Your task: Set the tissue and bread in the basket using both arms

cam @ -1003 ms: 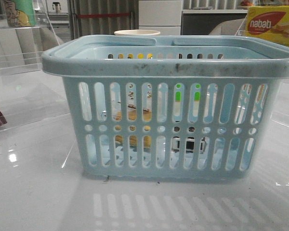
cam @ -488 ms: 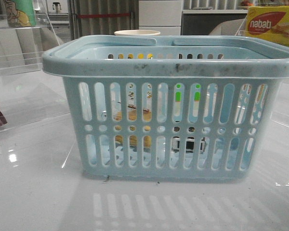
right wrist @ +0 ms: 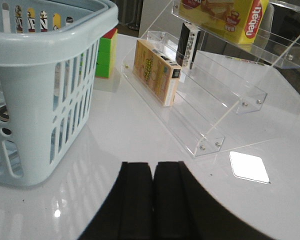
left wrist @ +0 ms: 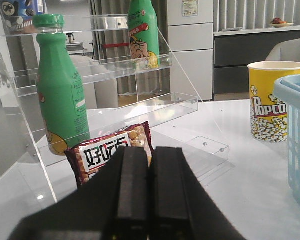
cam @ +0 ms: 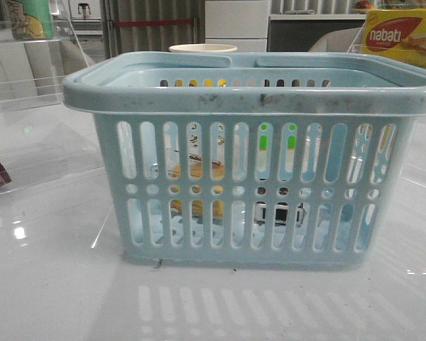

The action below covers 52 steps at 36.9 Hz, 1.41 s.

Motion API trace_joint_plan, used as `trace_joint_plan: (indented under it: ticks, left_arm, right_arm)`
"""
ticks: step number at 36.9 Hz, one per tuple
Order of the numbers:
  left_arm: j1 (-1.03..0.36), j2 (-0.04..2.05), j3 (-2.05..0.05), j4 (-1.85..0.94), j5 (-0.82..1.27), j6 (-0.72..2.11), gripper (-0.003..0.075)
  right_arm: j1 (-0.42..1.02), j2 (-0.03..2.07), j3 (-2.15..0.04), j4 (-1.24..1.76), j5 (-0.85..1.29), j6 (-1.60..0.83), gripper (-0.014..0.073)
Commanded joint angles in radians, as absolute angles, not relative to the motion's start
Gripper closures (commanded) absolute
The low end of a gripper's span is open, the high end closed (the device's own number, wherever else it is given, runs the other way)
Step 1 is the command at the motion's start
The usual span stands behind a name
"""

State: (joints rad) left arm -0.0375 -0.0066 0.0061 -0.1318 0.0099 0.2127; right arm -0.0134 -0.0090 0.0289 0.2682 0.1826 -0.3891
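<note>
Two items lie inside the basket (cam: 250, 153) on the white worktop (cam: 57, 284): through its front slots the golden bread (cam: 197, 170) shows at left and the white tissue (cam: 278, 213) pack with black marks low at centre. The left claw (left wrist: 149, 192) is pressed together, empty, near a dark snack packet (left wrist: 110, 155). The right claw (right wrist: 153, 200) is likewise closed on nothing, beside the basket.
</note>
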Motion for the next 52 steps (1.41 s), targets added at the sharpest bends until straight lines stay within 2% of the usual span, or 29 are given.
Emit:
trace_joint_plan:
  ticks: [1,21,33,42,52]
  left_arm:
    - [-0.045,-0.024,0.006,-0.141,-0.076,0.204,0.0629]
    - [-0.045,-0.024,0.006,-0.141,-0.076,0.204,0.0629]
    - [-0.045,-0.024,0.006,-0.141,-0.076,0.204,0.0629]
    - [-0.045,-0.024,0.006,-0.141,-0.076,0.204,0.0629]
    - [-0.045,-0.024,0.006,-0.141,-0.076,0.204,0.0629]
  right_arm:
    - [0.01,-0.03,0.029,0.274,0.062,-0.395,0.0529]
    - [0.017,-0.029,0.03,0.277,0.01,-0.386,0.0529]
    - [0.015,-0.029,0.03,-0.032,-0.135,0.033,0.053]
    - [0.015,-0.029,0.03,-0.032,-0.058,0.033,0.053]
    - [0.015,-0.029,0.03,-0.032,-0.068,0.033,0.053]
